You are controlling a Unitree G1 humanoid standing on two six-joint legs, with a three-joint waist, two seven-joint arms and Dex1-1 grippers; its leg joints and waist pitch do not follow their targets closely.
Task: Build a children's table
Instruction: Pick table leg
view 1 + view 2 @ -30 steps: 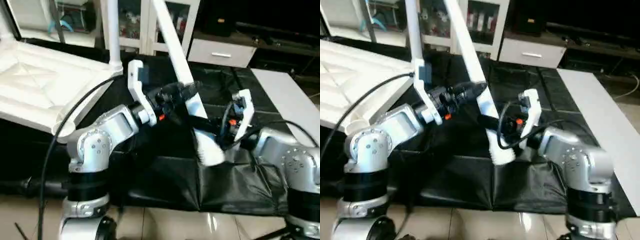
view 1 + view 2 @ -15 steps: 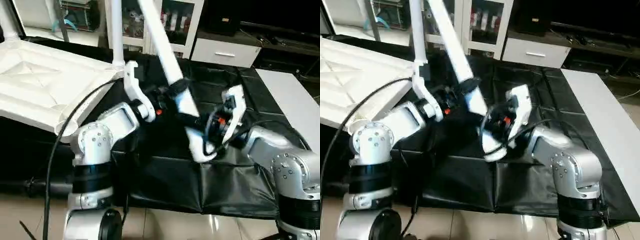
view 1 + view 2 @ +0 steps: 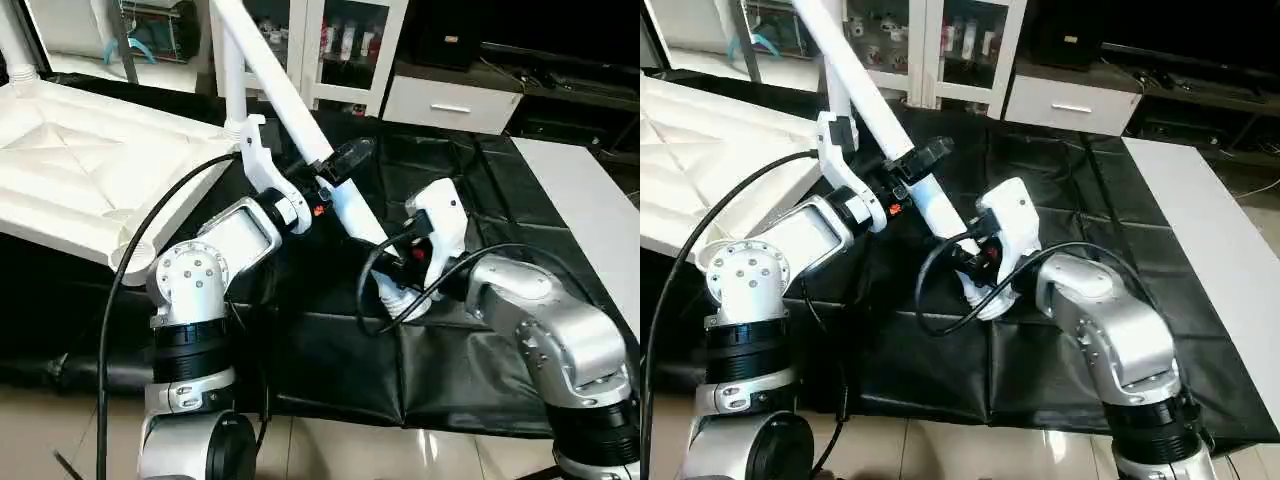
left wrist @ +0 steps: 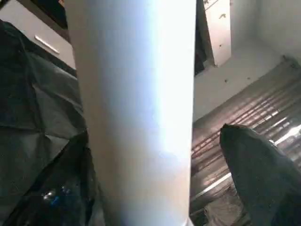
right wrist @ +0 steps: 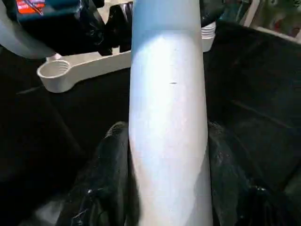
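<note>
2 head cams look down over both arms; 2 wrist cams sit v. close on leg [image 5: 168, 117].

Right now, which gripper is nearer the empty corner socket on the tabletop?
Left. The left gripper straddles the loose leg mid-length, nearer the socket; the right gripper grips the leg's lower end, farther away.

Black wrinkled cloth [image 3: 470, 170] covers the bench. Glossy beige tile floor [image 3: 330, 450] in front. White glass-door cabinet [image 3: 350, 45] at back, white drawer unit [image 3: 450, 105] beside it, dark shelf behind. White board [image 3: 575, 195] along the cloth's right edge.
</note>
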